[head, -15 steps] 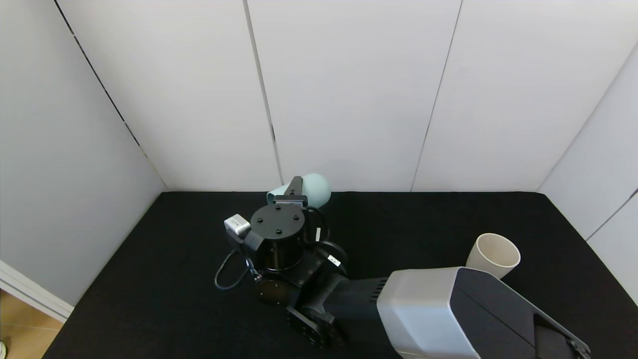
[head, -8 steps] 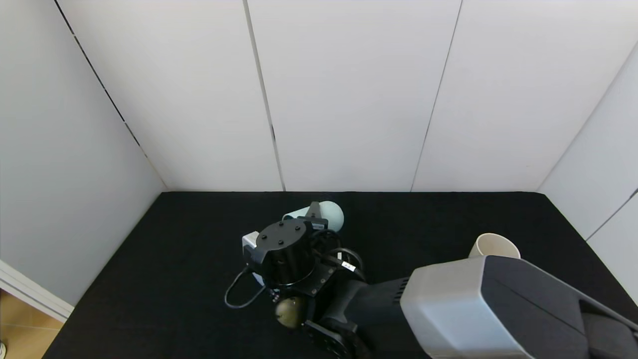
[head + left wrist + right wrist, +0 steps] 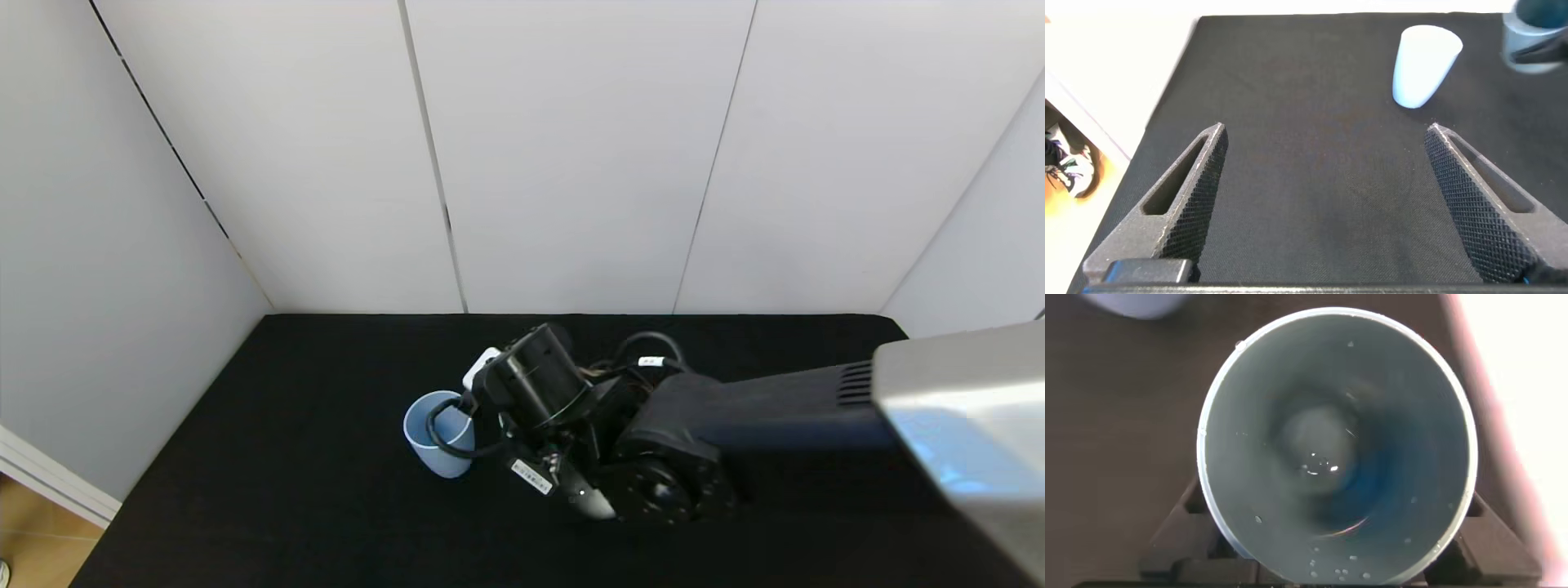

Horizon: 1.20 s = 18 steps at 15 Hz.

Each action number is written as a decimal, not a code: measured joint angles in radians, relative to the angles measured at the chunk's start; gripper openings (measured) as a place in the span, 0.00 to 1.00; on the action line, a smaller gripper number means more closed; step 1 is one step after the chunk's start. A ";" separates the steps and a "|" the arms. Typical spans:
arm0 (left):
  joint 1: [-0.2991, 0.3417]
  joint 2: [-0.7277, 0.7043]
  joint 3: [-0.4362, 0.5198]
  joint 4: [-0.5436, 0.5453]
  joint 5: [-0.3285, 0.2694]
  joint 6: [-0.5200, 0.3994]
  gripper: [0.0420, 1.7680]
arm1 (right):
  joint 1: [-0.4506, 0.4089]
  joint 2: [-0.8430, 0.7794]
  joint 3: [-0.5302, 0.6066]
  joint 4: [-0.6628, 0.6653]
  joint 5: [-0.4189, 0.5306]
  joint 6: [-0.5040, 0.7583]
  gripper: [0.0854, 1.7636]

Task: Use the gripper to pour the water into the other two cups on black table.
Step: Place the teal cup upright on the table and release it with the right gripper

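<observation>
We find the right gripper (image 3: 1331,539) clamped on the teal cup (image 3: 1335,445), beside the blue cup (image 3: 439,433); droplets remain, so careless tilting risks spillage onto the table (image 3: 269,457). Left gripper (image 3: 1327,204) idles wide open.

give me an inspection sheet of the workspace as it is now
surface: black table, matte, no spill seen
job's things: light blue cup upright beside the right arm; teal cup in the right claw, droplets inside; cream cup not in view
clutter: nothing seen
grippers: right claw shut on the teal cup; left claw open, well above bare table, light blue cup ahead
cables: black cable loop hangs across the light blue cup's mouth
surroundings: white wall panels; floor strip past the table's left edge
</observation>
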 joint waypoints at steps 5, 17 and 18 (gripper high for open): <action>0.000 0.000 0.000 0.000 0.000 0.000 0.97 | -0.069 -0.191 0.263 -0.147 0.243 0.151 0.66; 0.000 0.000 0.000 -0.001 0.000 0.000 0.97 | -0.197 -0.307 0.842 -0.950 0.347 0.336 0.66; 0.000 0.000 0.000 -0.001 0.000 0.000 0.97 | -0.201 -0.307 0.864 -0.971 0.359 0.335 0.66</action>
